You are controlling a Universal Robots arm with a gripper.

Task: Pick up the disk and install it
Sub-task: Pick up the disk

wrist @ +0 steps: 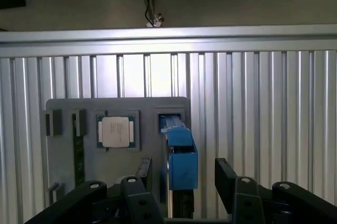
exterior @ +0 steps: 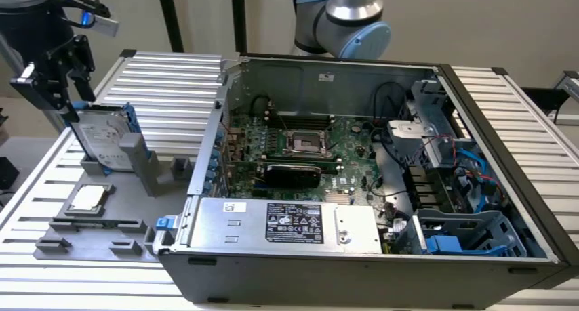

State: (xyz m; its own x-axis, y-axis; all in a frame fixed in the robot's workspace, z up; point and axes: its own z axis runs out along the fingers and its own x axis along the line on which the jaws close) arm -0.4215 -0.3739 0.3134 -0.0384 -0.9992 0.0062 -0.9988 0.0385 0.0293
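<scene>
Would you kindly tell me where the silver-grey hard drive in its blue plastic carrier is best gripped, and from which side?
Take the silver-grey disk by its upper edge, from straight above, pinching its flat faces: it stands upright on edge in the grey plastic holder, so its top is free.

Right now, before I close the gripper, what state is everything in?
disk, upright in the grey stand, not installed.
gripper, open, straddling the disk, not touching it.
chip, lying flat in its recess.
computer case, lying with its side open.
</scene>
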